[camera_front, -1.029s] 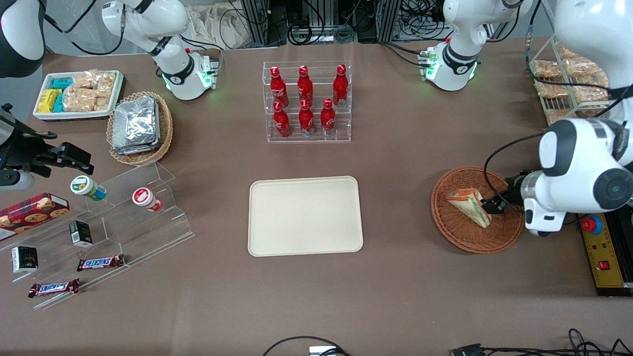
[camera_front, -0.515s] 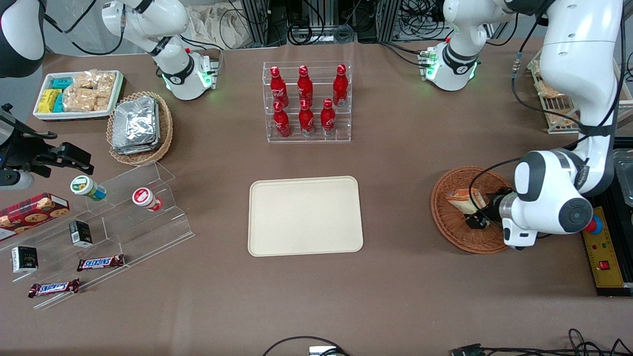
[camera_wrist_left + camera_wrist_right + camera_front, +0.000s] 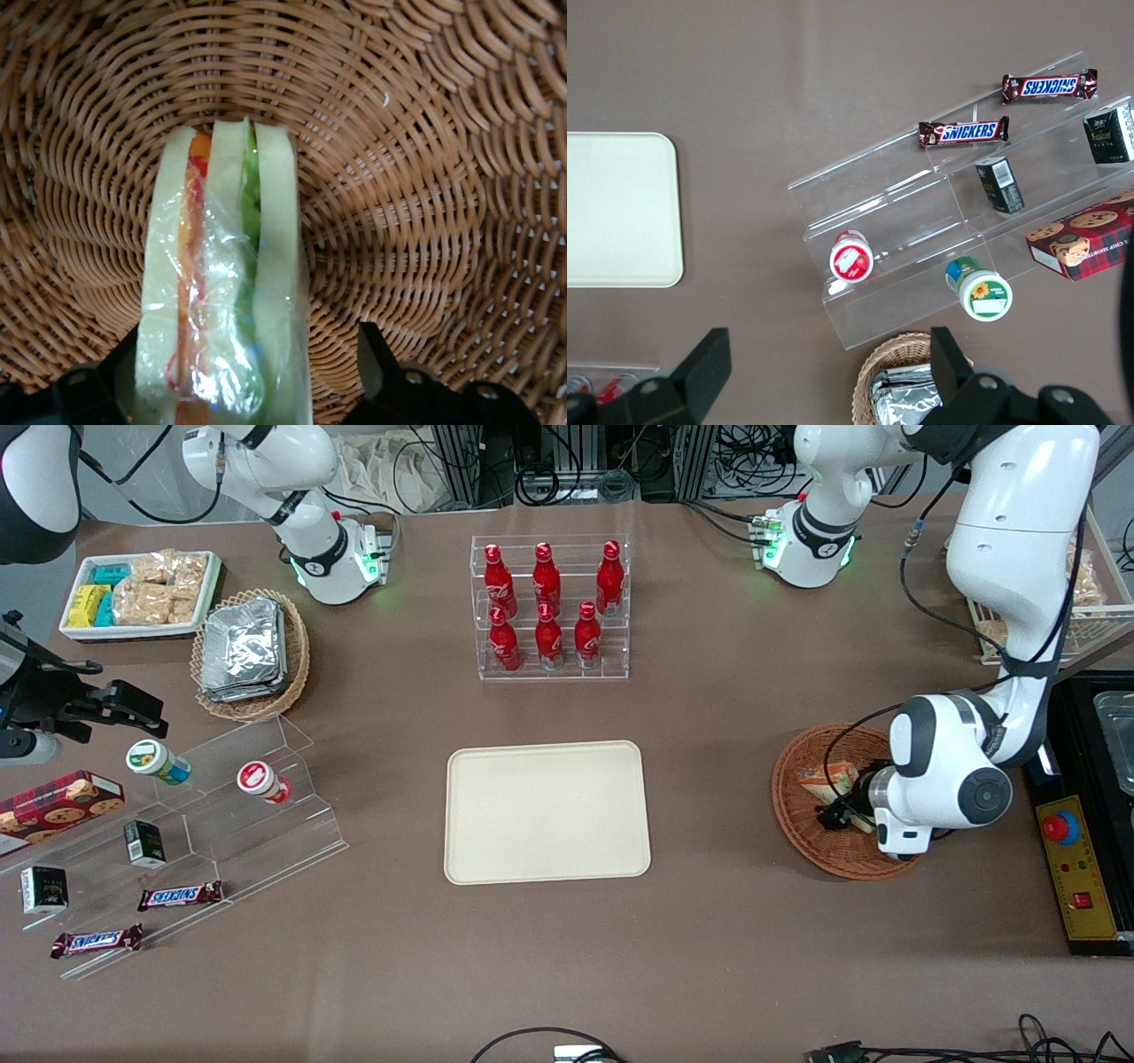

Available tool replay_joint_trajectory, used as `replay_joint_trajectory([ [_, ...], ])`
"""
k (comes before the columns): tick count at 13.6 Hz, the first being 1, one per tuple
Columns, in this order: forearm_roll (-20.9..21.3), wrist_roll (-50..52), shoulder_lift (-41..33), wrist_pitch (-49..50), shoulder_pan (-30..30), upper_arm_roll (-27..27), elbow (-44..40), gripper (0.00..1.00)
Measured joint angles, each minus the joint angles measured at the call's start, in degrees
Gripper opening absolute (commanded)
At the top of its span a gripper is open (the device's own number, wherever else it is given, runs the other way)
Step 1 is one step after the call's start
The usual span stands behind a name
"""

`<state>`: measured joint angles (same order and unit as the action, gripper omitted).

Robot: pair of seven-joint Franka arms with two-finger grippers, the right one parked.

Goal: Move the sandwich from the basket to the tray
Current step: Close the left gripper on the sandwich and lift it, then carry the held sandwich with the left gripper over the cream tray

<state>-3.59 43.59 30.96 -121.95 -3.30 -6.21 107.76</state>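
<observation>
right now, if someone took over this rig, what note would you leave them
Gripper: down in the basket, fingers open, one on each side of the sandwich, not shut on it.
Sandwich: on edge in the basket, clear-wrapped, resting on the wicker.
Tray: toward the table's middle, nothing on it.
Done: the approach, with the fingers straddling the sandwich.
Left: shut on the sandwich, lift it out, carry it to the tray, set it down, let go.

Bright, even overhead light with soft shadows; the wrist close-up is slightly blurred.
</observation>
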Motion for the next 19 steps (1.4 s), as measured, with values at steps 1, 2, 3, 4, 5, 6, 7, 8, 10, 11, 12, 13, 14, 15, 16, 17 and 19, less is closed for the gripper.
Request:
replay_joint_trajectory([
  [1,0.0,0.0,-0.1,0.0,0.0,0.0,0.0,0.1],
  [2,0.0,0.0,-0.2,0.0,0.0,0.0,0.0,0.02],
  [3,0.0,0.0,-0.4,0.0,0.0,0.0,0.0,0.0],
  [4,0.0,0.0,-0.7,0.0,0.0,0.0,0.0,0.0],
  [5,0.0,-0.1,-1.2,0.2,0.0,-0.1,-0.1,0.0],
  [6,0.0,-0.2,-1.9,1.0,0.0,-0.2,-0.2,0.0],
  [7,0.0,-0.4,-2.9,2.4,0.0,-0.4,-0.4,0.0],
  [8,0.0,-0.7,-4.0,4.6,0.1,-0.6,-1.0,0.0],
  [10,0.0,-3.4,-6.3,11.4,0.3,-1.7,-4.0,0.0],
  [11,0.0,-6.7,-7.1,15.5,0.4,-2.4,-6.6,0.0],
  [12,0.0,-10.7,-7.8,19.2,0.5,-2.9,-9.4,0.0],
  [13,0.0,-14.9,-8.4,22.2,0.7,-3.2,-12.2,0.0],
  [14,0.1,-19.2,-8.8,24.1,0.7,-3.7,-14.7,0.0],
  [15,0.1,-23.4,-8.9,25.1,0.7,-4.5,-16.8,0.0],
  [16,0.1,-27.0,-9.0,25.4,0.8,-5.4,-18.3,0.0],
  [17,0.1,-29.9,-8.9,25.4,1.0,-6.4,-19.4,0.0],
  [19,0.1,-32.9,-8.7,25.4,2.8,-7.6,-21.2,0.0],
])
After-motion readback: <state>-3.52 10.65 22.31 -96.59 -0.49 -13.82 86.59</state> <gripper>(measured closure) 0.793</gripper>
